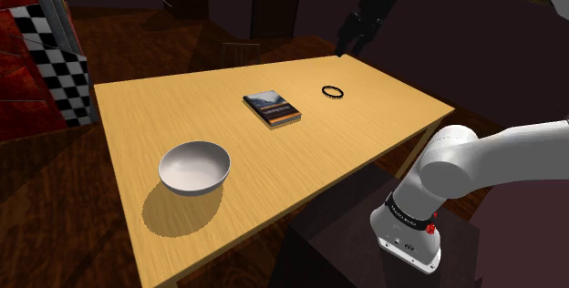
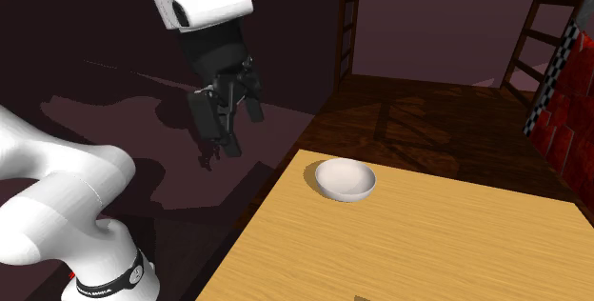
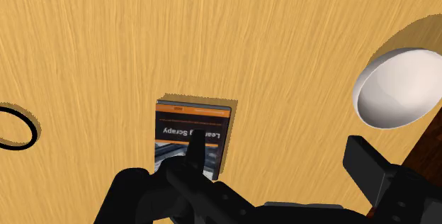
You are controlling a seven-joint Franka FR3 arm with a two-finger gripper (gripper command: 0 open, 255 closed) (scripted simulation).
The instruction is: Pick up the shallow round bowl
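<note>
The gripper [image 1: 348, 40] hangs empty, jaws spread, at the shoulder view's upper right — reach seemingly unstarted — well apart from the white bowl [image 1: 194, 166] lower left.

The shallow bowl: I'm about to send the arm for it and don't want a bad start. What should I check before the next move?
1. Bowl upright, opening up, on the table: ok.
2. Bowl empty: ok, nothing shows inside.
3. Pincer open, fingers apart: ok.
4. Pincer over the bowl: not ok; it hangs above the book, with the bowl off to one side.
5. Bowl free of neighbours: ok; the book and the black ring lie apart from it.
</note>
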